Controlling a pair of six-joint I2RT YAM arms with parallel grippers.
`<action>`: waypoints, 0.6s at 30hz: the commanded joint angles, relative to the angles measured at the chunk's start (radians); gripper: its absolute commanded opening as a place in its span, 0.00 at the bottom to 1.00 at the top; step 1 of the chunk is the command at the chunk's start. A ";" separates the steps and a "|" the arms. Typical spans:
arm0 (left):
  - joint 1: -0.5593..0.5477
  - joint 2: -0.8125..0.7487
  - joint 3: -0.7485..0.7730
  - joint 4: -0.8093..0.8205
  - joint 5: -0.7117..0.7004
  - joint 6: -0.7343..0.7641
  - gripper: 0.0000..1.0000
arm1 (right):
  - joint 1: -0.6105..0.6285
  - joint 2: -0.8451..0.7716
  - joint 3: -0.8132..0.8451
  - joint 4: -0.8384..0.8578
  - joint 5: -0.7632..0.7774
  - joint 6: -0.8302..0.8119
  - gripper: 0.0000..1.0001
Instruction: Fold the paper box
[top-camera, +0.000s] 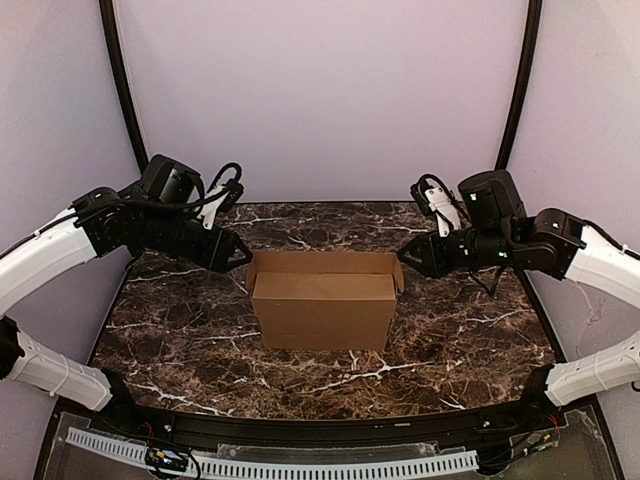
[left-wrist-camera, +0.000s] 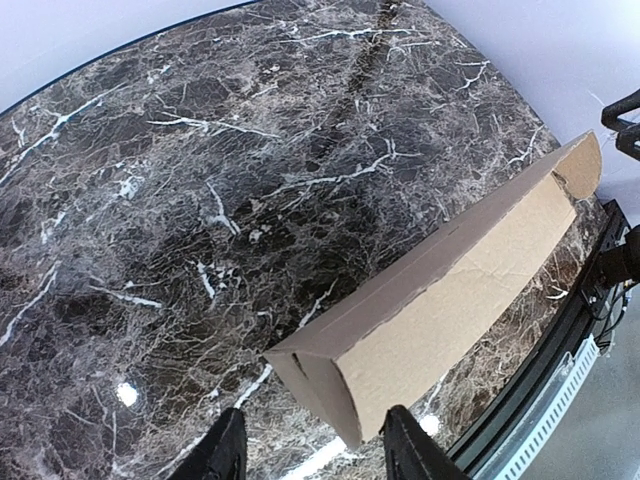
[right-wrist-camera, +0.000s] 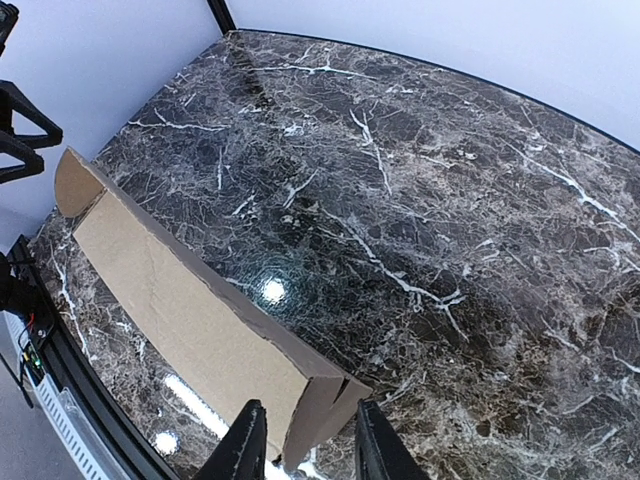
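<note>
— Where did the box (top-camera: 322, 310) sit?
— Mid-surface (top-camera: 180, 330), plain brown, short ends facing the arms.
— Left fingers (left-wrist-camera: 226, 452)?
— Spread apart, straddling its left end corner, not clamped on it.
— And the right fingers (right-wrist-camera: 246, 445)?
— Parted too, either side of the right end.

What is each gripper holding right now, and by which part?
Nothing looks gripped. The left gripper and right gripper are both open, each straddling one short end of the paper box, with a gap visible beside the cardboard.
</note>
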 joint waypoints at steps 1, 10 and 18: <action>-0.003 0.021 0.016 0.038 0.065 -0.017 0.48 | 0.010 0.021 0.001 0.043 -0.037 0.008 0.31; -0.003 0.035 0.003 0.085 0.113 -0.046 0.43 | 0.011 0.041 -0.007 0.067 -0.065 0.021 0.29; -0.003 0.046 -0.011 0.093 0.126 -0.049 0.20 | 0.011 0.049 -0.022 0.071 -0.061 0.024 0.23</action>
